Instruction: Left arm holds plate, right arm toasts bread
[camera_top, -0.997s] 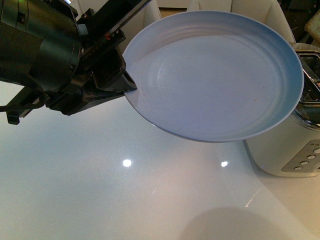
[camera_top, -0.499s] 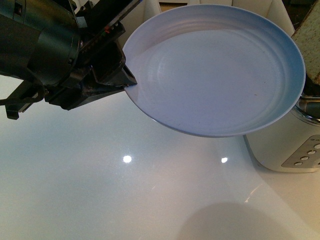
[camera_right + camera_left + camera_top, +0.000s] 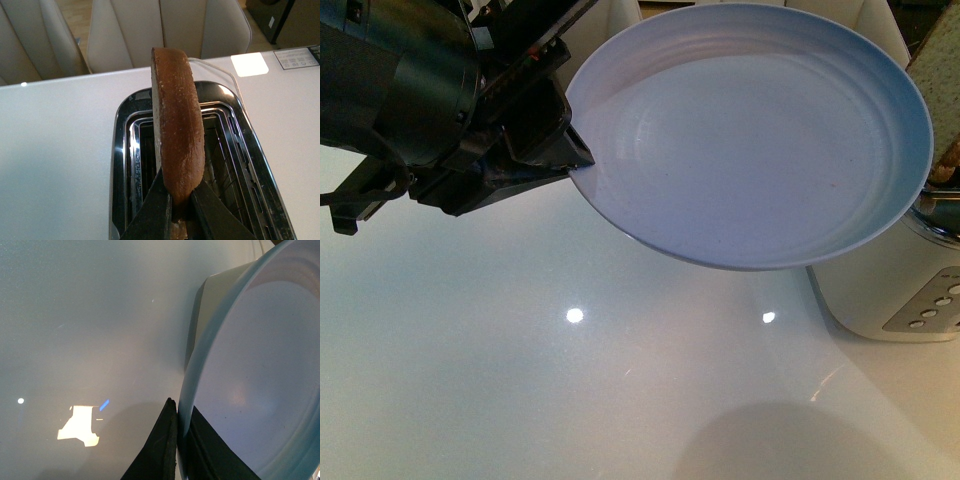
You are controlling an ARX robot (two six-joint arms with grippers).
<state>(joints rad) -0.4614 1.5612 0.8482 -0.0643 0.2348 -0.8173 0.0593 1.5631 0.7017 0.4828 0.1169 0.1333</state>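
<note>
My left gripper is shut on the left rim of the pale blue-white plate, holding it tilted in the air above the white table. In the left wrist view the jaws pinch the plate's rim. My right gripper is shut on the lower edge of the brown bread slice, holding it upright above the toaster's open slots. A corner of the bread shows at the front view's right edge, above the toaster.
The white toaster with buttons stands at the table's right side, partly under the plate. Cream chairs stand beyond the table's far edge. A card lies on the table behind the toaster.
The plate has stayed still. The bread has come into the front view at the right edge and moved down a little.
</note>
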